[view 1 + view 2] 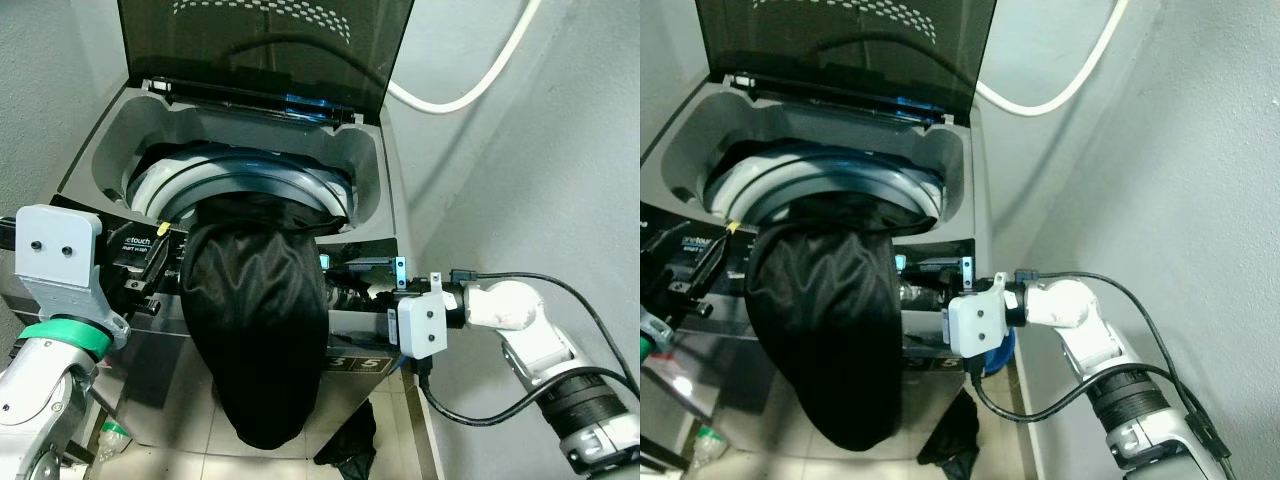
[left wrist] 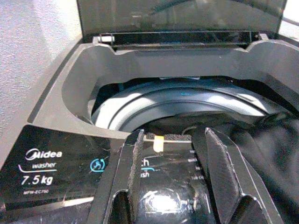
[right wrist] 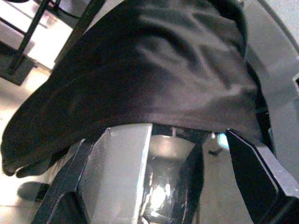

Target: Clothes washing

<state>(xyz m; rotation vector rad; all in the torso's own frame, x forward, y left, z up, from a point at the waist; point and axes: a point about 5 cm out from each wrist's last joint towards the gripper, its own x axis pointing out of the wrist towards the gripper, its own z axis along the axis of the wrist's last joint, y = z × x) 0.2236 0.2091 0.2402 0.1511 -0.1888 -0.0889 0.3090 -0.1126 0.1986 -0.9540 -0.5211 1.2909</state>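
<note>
One black garment (image 1: 258, 330) draped over one open washing machine (image 1: 372, 170) rim, left claw (image 2: 180, 154) partly open and right claw (image 3: 187, 140) spread wide.

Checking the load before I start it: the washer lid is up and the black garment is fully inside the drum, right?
Not quite. The lid is up, but the black garment hangs out over the washer's front edge, partly in the drum, as the left eye view shows.
</note>
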